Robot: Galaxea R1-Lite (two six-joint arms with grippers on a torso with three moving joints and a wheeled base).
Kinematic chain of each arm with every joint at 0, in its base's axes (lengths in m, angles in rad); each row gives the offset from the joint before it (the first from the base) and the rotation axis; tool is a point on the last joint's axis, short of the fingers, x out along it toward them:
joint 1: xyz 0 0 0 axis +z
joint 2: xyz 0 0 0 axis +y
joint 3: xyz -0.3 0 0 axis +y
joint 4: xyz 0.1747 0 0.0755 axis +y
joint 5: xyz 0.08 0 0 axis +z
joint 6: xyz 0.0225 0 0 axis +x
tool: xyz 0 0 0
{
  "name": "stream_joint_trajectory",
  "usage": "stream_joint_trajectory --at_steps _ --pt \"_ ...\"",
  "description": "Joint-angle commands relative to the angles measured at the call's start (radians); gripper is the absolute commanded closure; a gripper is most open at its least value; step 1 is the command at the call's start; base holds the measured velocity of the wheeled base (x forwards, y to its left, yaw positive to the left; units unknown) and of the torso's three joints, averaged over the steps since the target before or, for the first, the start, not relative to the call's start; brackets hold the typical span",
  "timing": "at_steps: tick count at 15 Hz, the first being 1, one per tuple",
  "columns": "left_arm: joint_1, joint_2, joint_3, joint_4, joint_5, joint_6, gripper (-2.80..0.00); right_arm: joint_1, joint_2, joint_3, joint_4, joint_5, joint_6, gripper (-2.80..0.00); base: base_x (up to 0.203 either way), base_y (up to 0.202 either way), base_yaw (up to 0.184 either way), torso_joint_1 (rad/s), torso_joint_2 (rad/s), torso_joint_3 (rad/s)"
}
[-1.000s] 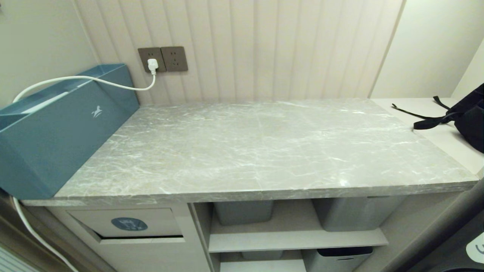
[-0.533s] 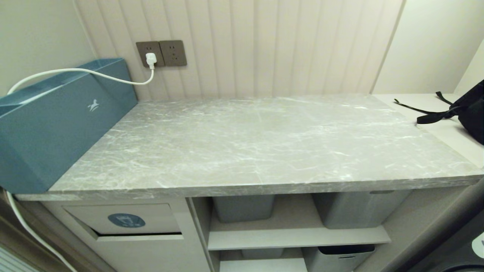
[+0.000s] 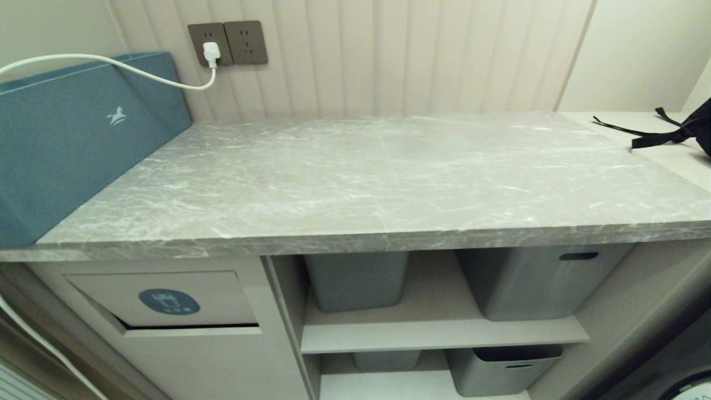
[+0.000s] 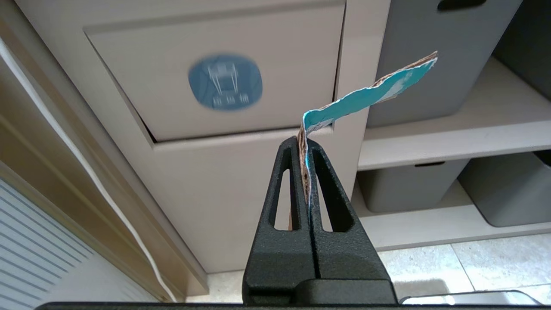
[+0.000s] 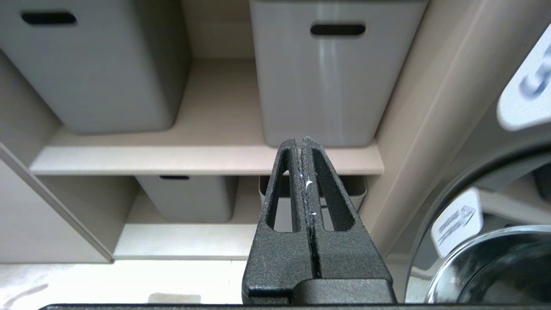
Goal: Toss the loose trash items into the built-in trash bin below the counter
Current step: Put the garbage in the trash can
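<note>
Shift: since the earlier head view your whole picture has slid, so the camera has moved, not the things; the socket sits higher in view and more of the shelves shows.
Left gripper [image 4: 304, 144]: fingers pressed together, pinching a teal strip [image 4: 366, 95] with a torn, whitish edge; the strip's free end curls up and off to one side above the tips.
Bin [image 3: 166, 303]: you find it under the counter [image 3: 355, 183] at the left, beige flap with a blue oval icon [image 4: 225, 82]; in the left wrist view the strip hangs in front of the flap's right edge, not touching it.
Right gripper [image 5: 302, 144]: fingers pressed together, pinching something thin and shiny, facing the shelves [image 5: 206, 159].
Grey tubs [image 3: 536, 280]: on the shelves right of the bin.
Teal box [image 3: 72, 144]: far left on the counter, white cable [image 3: 139, 75] running over it to the socket [image 3: 228, 43].
Black bag [image 3: 697, 130]: far right.
Arms: neither shows in the head view.
</note>
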Motion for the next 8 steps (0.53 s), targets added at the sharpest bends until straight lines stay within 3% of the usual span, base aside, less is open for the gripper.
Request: stream_joint_trajectory --at_steps 1,8 --pt "0.000 0.000 0.000 0.000 0.009 -0.010 0.00 0.000 -0.002 0.000 0.000 0.001 -0.001 0.00 0.000 0.000 0.000 -0.203 0.48 0.276" --pt "0.000 0.000 0.000 -0.002 0.022 -0.042 0.00 0.000 0.000 0.000 0.000 0.001 0.001 0.00 0.000 0.000 0.000 -0.176 0.47 0.292"
